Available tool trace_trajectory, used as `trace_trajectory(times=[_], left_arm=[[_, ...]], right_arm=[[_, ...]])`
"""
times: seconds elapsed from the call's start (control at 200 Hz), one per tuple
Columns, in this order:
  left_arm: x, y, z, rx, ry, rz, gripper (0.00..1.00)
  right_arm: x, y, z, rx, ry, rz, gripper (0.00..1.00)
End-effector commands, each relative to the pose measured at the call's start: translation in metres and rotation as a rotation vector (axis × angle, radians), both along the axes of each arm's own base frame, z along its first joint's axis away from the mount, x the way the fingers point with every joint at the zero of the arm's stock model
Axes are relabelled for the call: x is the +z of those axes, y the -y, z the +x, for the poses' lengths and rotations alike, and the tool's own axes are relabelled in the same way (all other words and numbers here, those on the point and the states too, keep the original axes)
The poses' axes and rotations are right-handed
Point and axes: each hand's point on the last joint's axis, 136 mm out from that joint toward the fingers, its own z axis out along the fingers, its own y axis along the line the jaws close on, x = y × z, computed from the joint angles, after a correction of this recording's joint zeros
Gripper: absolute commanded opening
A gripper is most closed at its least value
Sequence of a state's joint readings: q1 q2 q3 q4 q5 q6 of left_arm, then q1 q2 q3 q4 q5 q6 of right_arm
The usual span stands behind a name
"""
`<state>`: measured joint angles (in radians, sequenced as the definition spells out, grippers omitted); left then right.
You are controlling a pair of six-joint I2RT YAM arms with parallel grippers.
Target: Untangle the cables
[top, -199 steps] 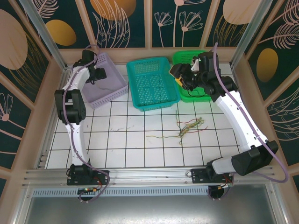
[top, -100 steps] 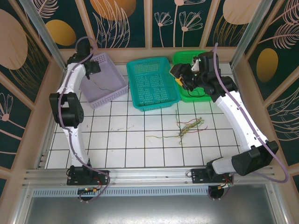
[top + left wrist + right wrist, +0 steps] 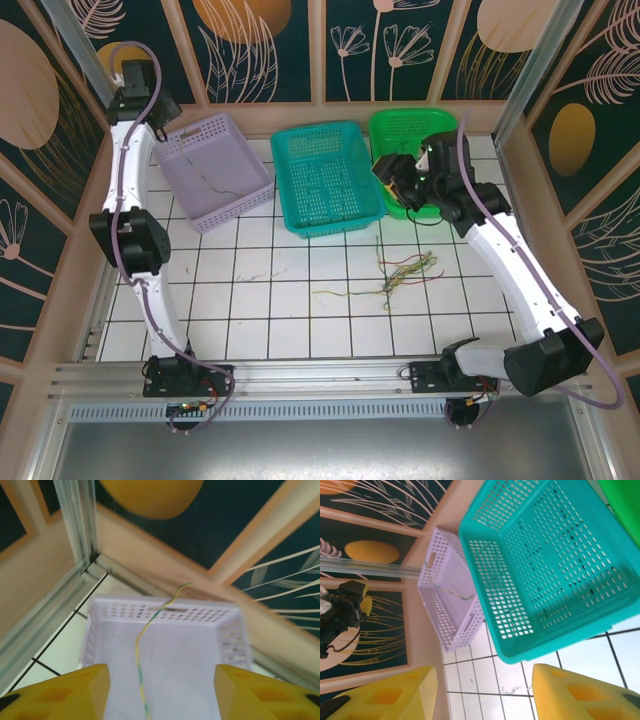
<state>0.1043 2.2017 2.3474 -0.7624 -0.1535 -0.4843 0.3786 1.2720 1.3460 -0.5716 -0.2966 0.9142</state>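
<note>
The left claw (image 3: 160,682) has its yellow fingers (image 3: 75,690) well apart with nothing between them. It is raised high at the back left corner, looking down into the lilac basket (image 3: 230,640). A single yellow-green cable (image 3: 139,655) lies in that basket, running along the floor and up the far wall, with its tip poking out above the rim. The right claw (image 3: 484,690) is spread too and grips nothing. In the top view it hangs at the seam between the teal basket (image 3: 320,131) and the green basket (image 3: 405,122), facing left across the teal one. The other cables (image 3: 402,272), green, yellow and reddish strands, lie in a loose tangle on the white tiled tabletop (image 3: 250,315). They sit in front of the green basket, well apart from both claws, and one thin strand trails left from the bunch.
</note>
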Motion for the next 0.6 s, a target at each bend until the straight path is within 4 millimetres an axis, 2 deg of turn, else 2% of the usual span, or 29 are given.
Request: trace_trajectory(times=[0.0,0.195,0.365,0.596], left_arm=[[-0.064,0.005,0.008,-0.033,-0.111,-0.041,0.56],[-0.105,0.008,0.027,-0.053,-0.090,-0.065,0.66],[-0.138,0.007,0.041,-0.049,-0.120,-0.076,0.67],[-0.167,0.004,0.050,-0.022,-0.145,-0.086,0.65]], right_arm=[[0.006,-0.001,0.000,0.029,0.053,0.009,0.53],[-0.001,0.005,0.003,0.017,0.038,0.030,0.53],[-0.011,0.012,0.004,0.003,0.012,0.031,0.53],[-0.021,0.023,0.004,-0.029,-0.011,0.045,0.53]])
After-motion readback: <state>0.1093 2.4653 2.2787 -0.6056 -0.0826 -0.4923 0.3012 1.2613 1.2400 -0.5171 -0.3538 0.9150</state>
